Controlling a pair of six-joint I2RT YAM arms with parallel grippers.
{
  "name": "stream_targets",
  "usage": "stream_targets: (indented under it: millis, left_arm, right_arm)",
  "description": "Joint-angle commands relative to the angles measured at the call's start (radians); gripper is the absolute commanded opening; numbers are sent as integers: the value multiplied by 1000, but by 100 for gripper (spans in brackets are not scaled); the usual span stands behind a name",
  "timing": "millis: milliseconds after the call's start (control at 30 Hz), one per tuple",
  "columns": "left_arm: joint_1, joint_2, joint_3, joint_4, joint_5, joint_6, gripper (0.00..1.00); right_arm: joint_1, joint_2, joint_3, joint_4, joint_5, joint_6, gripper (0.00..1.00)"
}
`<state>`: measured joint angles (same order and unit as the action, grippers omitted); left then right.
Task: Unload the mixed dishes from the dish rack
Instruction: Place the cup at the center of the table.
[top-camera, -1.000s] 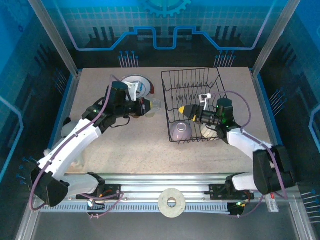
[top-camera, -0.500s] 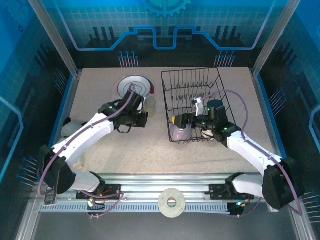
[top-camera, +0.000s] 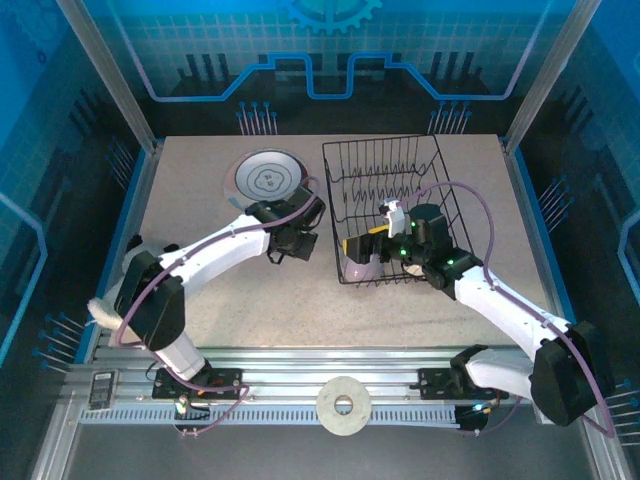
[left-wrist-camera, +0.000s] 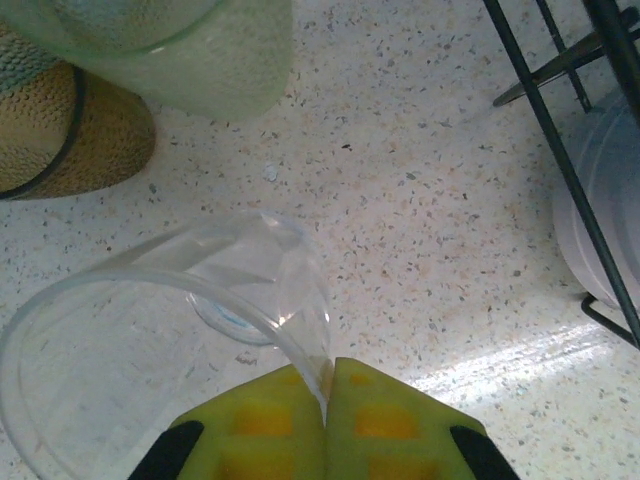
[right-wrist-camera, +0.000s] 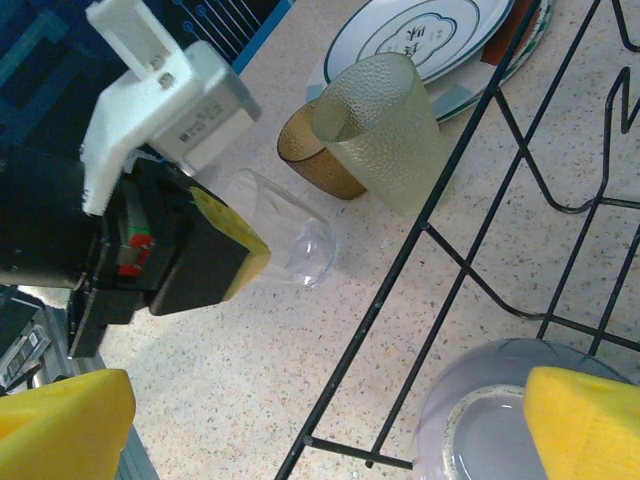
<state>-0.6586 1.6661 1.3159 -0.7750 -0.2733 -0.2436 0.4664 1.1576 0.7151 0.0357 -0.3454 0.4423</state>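
While the left claw is pinching the rim of the clear glass between its pressed-together yellow pads, the glass is tilting over the speckled bench, just outside the left side of the dish rack. A brown cup and a frosted textured tumbler are sitting right beside each other just beyond the glass, with stacked plates lying behind them. The right claw is hovering in the rack's near left corner, fingers spread wide, above a lavender bowl that is sitting inside the rack.
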Motion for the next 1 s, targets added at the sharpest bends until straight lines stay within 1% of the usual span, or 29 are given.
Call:
stream_targets:
  millis: [0, 500, 967]
  left_arm:
    - [-7, 38, 47, -15, -55, 40, 0]
    - [-6, 178, 108, 14, -87, 130, 0]
    - [6, 235, 157, 35, -103, 162, 0]
  right_arm:
    - [16, -10, 31, -16, 16, -26, 100]
    - [17, -6, 31, -19, 26, -30, 100]
    - [18, 2, 31, -17, 30, -34, 100]
